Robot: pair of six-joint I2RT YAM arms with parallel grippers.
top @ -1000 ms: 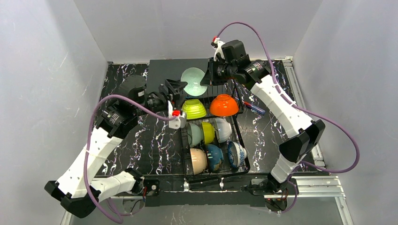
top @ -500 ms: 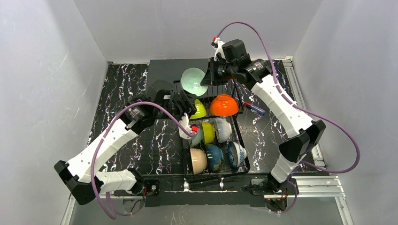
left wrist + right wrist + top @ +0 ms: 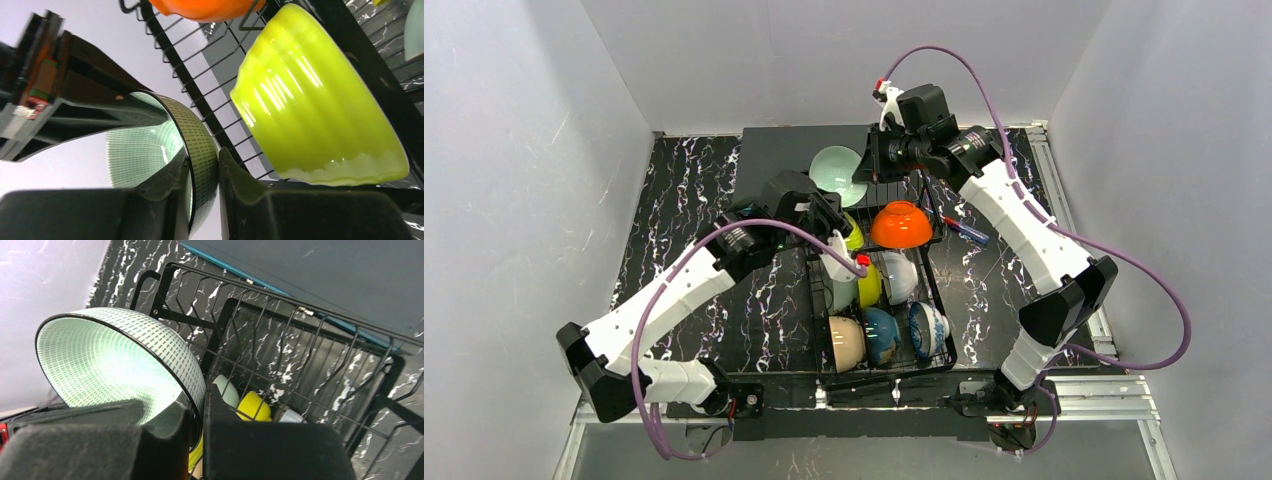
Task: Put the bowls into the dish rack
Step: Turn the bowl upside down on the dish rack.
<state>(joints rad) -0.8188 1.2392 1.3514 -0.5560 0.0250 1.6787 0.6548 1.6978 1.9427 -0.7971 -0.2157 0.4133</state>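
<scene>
eight bowls racked, ninth held by both arms

our left gripper has its fingers pinched on the rim of the mint bowl, up at the far left end of the dish rack. lime bowl and orange bowl sit on the back tier, six more in front. right gripper is clamped on the same rim. we judge only the mint one is left. top view gives the count but neither grip; the wrist views show the clamps.
</scene>
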